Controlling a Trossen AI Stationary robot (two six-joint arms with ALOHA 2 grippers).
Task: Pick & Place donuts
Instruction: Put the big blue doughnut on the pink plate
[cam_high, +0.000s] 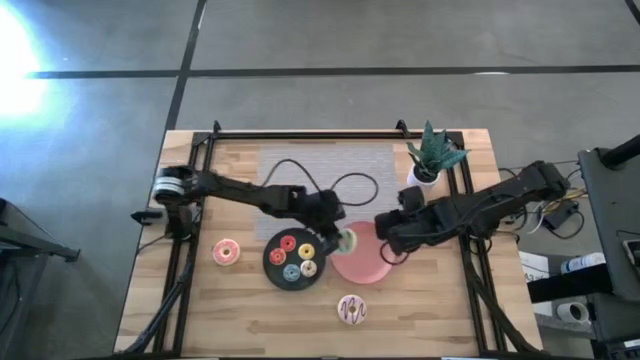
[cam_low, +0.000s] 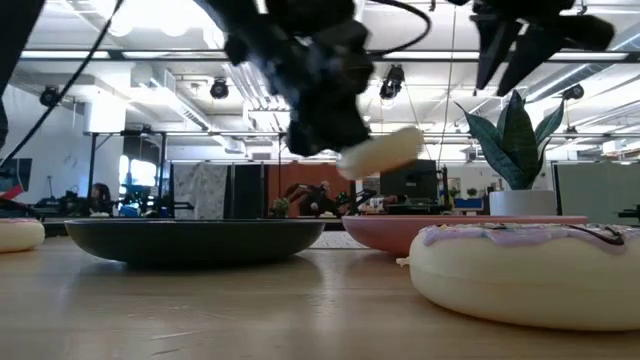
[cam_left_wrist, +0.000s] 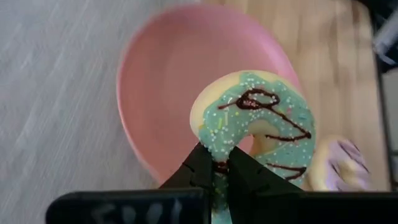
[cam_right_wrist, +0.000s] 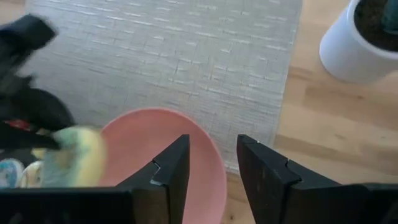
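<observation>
green donut held above pink plate

the green donut (cam_left_wrist: 255, 124) is pinched at its rim by the left gripper (cam_left_wrist: 217, 171), fingers closed on it, above the pink plate (cam_left_wrist: 161, 93). the right gripper (cam_right_wrist: 211, 158) hovers over the plate's far edge, fingers narrowly apart, empty.

A green-frosted donut (cam_left_wrist: 258, 127) with chocolate drizzle hangs tilted above the pink plate (cam_left_wrist: 168, 106) (pinched at its rim). Five donuts (cam_high: 295, 257), two red, one cream, one blue and one yellow, lie in the black plate (cam_high: 272, 262). A pink donut (cam_high: 226, 252) and a striped donut (cam_high: 352, 309) rest on the table.
</observation>
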